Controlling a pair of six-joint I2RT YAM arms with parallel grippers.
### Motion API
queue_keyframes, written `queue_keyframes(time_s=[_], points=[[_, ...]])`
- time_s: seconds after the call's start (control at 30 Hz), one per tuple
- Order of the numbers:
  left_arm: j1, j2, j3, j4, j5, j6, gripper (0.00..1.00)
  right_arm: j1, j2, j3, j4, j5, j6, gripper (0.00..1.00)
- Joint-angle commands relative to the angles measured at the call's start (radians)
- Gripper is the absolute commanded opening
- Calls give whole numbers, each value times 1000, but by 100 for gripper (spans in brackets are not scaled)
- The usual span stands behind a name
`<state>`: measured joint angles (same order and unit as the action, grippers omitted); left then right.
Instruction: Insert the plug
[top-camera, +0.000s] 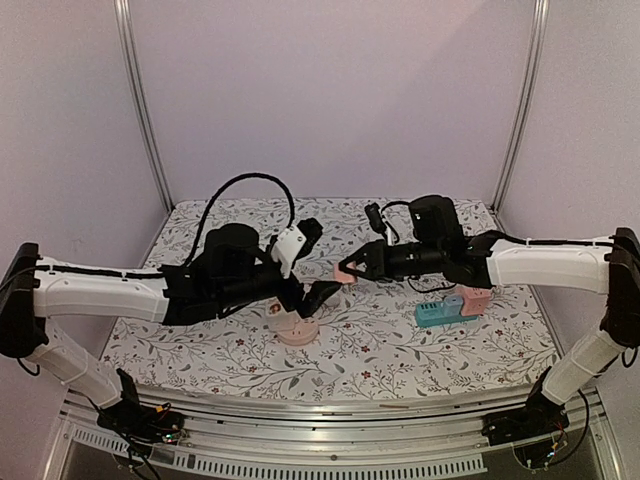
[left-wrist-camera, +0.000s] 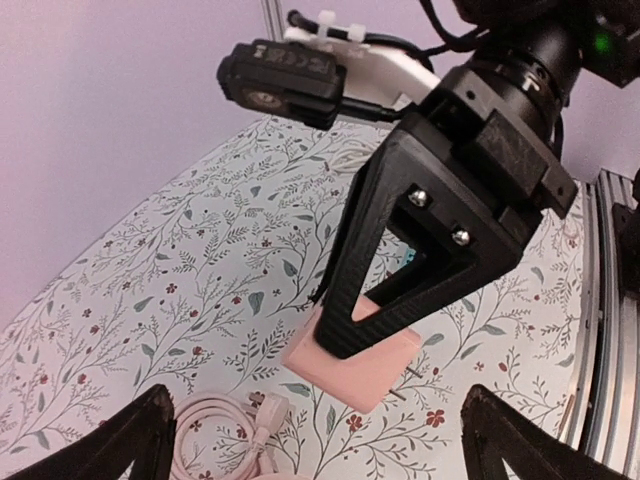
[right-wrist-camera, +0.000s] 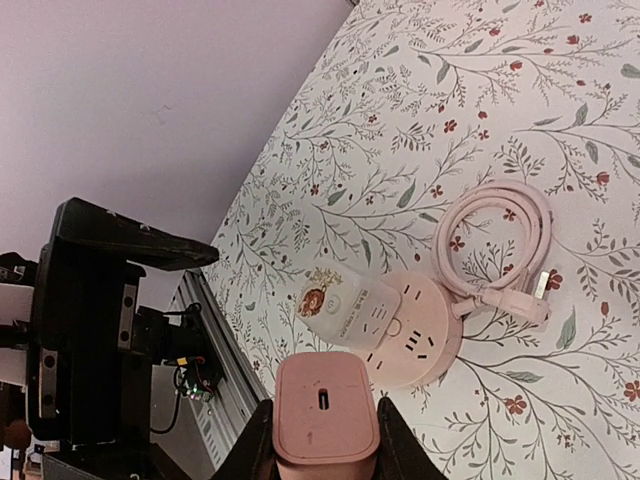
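Since our right gripper (top-camera: 352, 268) has the pink plug adapter (right-wrist-camera: 325, 420) clamped and raised clear of the floral tablecloth (top-camera: 400, 350), we judge the step in hand to be passing it to our open left gripper, before it is seated in the round pink socket hub (right-wrist-camera: 420, 340). The hub sits on the cloth in front of the left arm, well apart from the adapter, with its own coiled cable (right-wrist-camera: 495, 225) lying just beside it.

To seat the adapter well afterwards, we should bring it squarely above one free socket face, match the prongs to the slots, and press straight along them without rocking. The wrist view shows only the adapter's back with its small port, so the prongs' angle is better checked from the left wrist camera, where they are plainly visible. The hub looks light and may slide, so bracing it with our right gripper seems wise.

The right fingers (right-wrist-camera: 392, 445) are closed on the adapter's two sides, gripping it firmly. The left fingers (left-wrist-camera: 140, 440) stand spread wide, holding and touching nothing.
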<state>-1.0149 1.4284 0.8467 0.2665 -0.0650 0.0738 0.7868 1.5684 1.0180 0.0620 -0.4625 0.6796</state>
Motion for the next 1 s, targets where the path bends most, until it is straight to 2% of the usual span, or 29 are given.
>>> queue_keyframes(time_s=[0.0, 0.27, 0.5, 0.63, 0.97], points=[[-24, 19, -13, 77, -133, -208, 99, 17, -48, -22, 110, 166, 51, 8], [-24, 122, 49, 148, -174, -306, 98, 52, -51, -30, 174, 224, 91, 6], [-24, 149, 44, 232, -151, -319, 92, 65, -57, -41, 192, 235, 96, 5], [-24, 158, 39, 264, -168, -327, 85, 66, -53, -41, 201, 228, 97, 4], [-24, 207, 64, 312, -207, -341, 75, 66, -43, -73, 296, 179, 139, 2]])
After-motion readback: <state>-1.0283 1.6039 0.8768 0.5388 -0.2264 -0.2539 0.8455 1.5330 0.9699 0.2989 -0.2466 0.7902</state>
